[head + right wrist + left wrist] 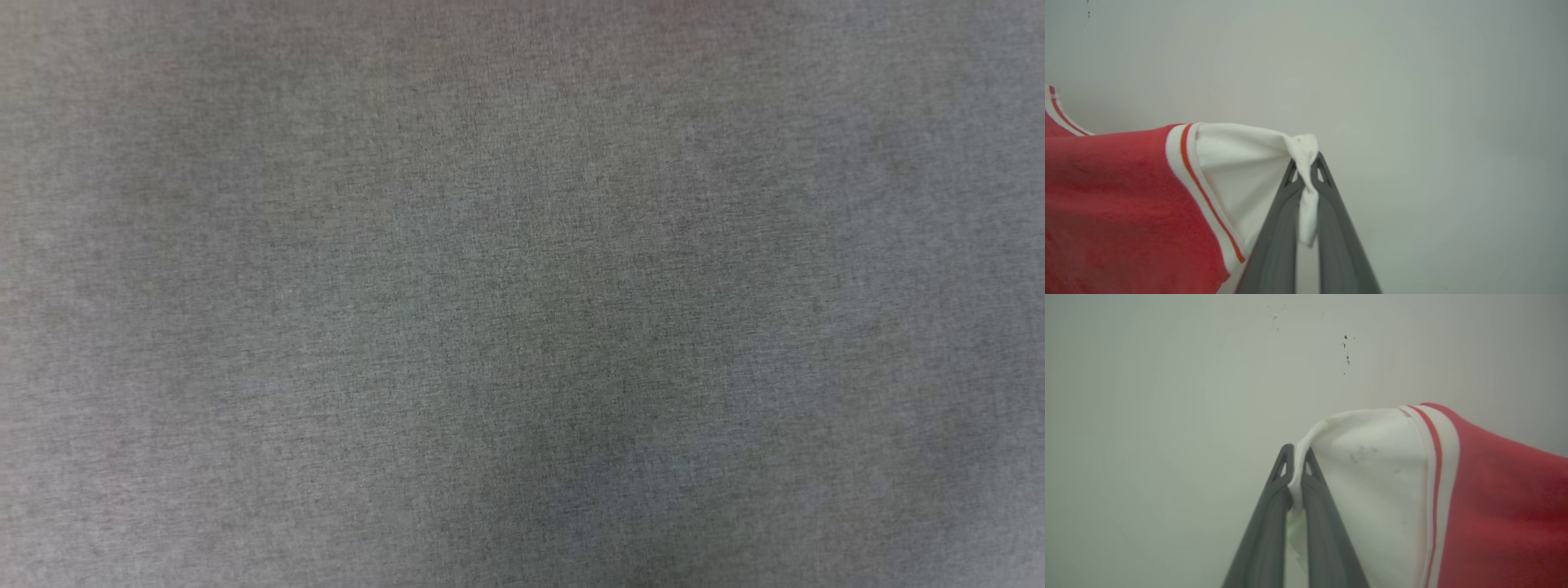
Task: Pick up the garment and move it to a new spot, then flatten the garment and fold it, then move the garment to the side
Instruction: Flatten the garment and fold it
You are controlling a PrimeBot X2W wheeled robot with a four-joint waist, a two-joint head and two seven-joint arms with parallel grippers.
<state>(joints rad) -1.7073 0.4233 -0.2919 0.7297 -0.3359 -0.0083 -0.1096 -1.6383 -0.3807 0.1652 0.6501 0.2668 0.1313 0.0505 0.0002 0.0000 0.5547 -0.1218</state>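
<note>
**Jersey held by both sleeves, one pincer each**

Left pincer (1299,450): dark fingers clamped on a fold of one white sleeve (1372,477) of the thin, bright red jersey (1502,506) with white-and-red striped trim. The fabric runs off to that view's right.

Right pincer (1306,160): closed on a bunched twist of the other sleeve (1237,167). The red body spreads to that view's left.

Behind both: pale plain surface (1167,416), with a few dark specks (1346,351) beyond the left grip.

Head view: blurred grey mottled surface (522,294), can't tell what it is.
</note>
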